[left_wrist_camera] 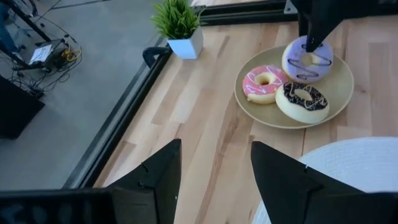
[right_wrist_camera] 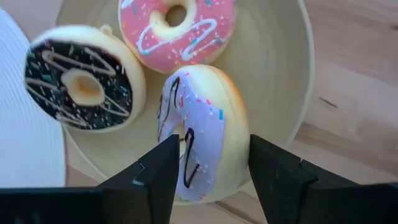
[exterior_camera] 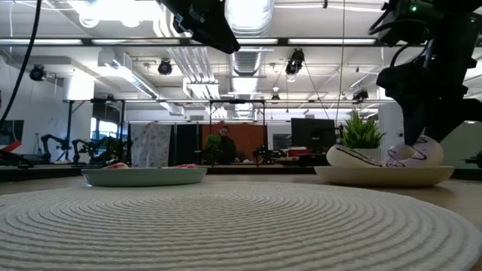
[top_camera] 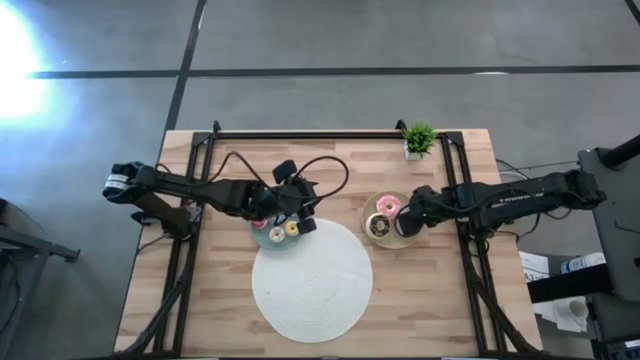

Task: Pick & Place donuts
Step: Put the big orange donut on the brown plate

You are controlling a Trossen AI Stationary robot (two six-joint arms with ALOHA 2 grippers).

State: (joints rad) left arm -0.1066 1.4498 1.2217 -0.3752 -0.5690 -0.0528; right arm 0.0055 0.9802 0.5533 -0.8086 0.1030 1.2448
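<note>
— Currently on record, item one: right gripper (right_wrist_camera: 208,177), centre-bottom of the right wrist view, closed around a lilac-frosted donut (right_wrist_camera: 202,130). Stood on edge, tilted, lower rim touching the beige plate (right_wrist_camera: 292,74). Gripped across the ring's thickness, probably because that is the only span narrow enough for the fingers.

— And the other stock on that plate?

— Pink-frosted donut (right_wrist_camera: 177,25), top centre of the same view, lying flat. Dark chocolate donut (right_wrist_camera: 81,78), left of centre, flat, just beside the lilac one. Neither touched by the fingers. Plate located right of centre in the high view, against the edge of the white round mat (top_camera: 311,280).

— Item two?

— Left gripper (left_wrist_camera: 214,168), bottom centre of the left wrist view. Partly open, nothing between the fingers. Parked above the teal plate (top_camera: 262,234) left of centre in the high view, likely waiting clear of the right arm's work. Small donuts (top_camera: 284,232) lying on that plate; exact count not legible.

— Status of the lilac piece?

— Seemingly at the start of a lift or the end of a set-down; cannot tell which. Judged risk: soft foam squeezing and slipping from an edge-on grip.

— Sundry?

— Small potted plant (top_camera: 418,140), upper right of the table. Not part of the job.
</note>
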